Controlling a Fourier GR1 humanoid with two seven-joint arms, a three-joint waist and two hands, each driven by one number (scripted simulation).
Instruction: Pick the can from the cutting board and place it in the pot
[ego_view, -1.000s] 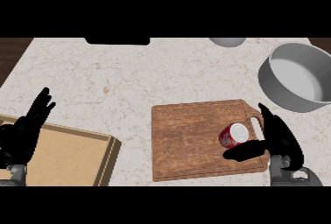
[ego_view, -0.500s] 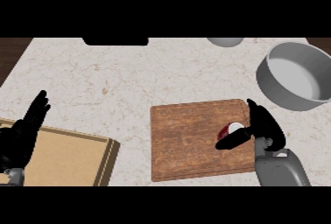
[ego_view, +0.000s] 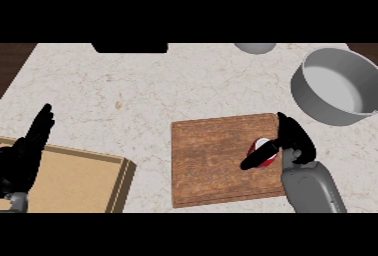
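A pale, marbled counter (ego_view: 148, 95) is seen from steeply above. Near the middle, toward the right, lies a brown wooden cutting board (ego_view: 214, 160), roughly square, flat on the counter.

The can (ego_view: 264, 148) is at the right part of the cutting board, close to its right edge. Only a small part of it shows: a red side and a white end. It appears to be upright, though most of it is hidden.

The right hand (ego_view: 291, 140) comes in from the lower right on a grey forearm and sits over the right edge of the board. Its black fingers (ego_view: 289, 131) are still straight, not yet curled over the can, and its thumb (ego_view: 257, 157) lies across the near side, but the can is not yet gripped. Whether the can is lifted off the board or touching it cannot be told.

The grey pot (ego_view: 325, 100), round and deep, stands on the counter at the upper right, well apart from the can and beyond the board's far right corner.

The left hand (ego_view: 29, 150) rests at the left edge, fingers straight and pointing up, holding nothing. It lies over a light wooden box (ego_view: 81, 180) at the lower left.

At the counter's far edge are a dark object (ego_view: 129, 47) and a small grey bowl (ego_view: 255, 48), both cut off.
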